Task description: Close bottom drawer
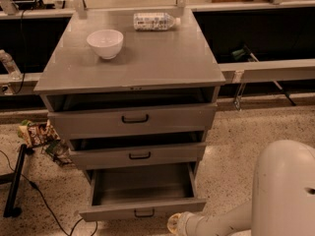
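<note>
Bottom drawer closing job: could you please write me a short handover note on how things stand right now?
Gripper: low at the bottom edge of the camera view, just in front of the bottom drawer's right front corner; contact can't be judged.
Bottom drawer: pulled well out of the grey cabinet, black handle facing forward.
Done: nothing yet; the drawer is not pushed in.
Left: set the gripper against the front panel and push straight in until flush.
Also: a white bowl and a plastic bottle lying on its side are on the cabinet top.

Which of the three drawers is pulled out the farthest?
The bottom drawer: only its floor is exposed. The gripper is near its front corner.
</note>
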You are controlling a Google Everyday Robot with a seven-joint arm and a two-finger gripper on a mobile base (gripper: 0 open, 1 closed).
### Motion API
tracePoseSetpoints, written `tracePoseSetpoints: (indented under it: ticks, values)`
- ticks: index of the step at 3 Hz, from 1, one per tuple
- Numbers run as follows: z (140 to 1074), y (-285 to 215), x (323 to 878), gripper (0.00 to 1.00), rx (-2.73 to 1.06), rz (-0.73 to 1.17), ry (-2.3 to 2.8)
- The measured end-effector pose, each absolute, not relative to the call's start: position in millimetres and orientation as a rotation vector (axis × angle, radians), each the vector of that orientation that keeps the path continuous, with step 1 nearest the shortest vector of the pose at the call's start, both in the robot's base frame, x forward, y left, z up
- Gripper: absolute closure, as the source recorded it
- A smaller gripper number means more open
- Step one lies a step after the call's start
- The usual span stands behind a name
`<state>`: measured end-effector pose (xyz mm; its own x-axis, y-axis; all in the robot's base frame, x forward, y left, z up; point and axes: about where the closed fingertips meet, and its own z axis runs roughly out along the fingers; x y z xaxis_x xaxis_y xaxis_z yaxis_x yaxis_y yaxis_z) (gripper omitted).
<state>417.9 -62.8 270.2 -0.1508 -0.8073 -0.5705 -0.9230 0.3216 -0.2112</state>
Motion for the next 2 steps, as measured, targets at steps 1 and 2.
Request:
tracePoseSetpoints:
  ticks: [1, 2]
  values:
    - [244.5, -65.6, 424.9, 1.00, -1.487, 0.245, 1.986]
    - [211.4, -63.5, 442.9, 1.00, -1.441, 0.243, 1.961]
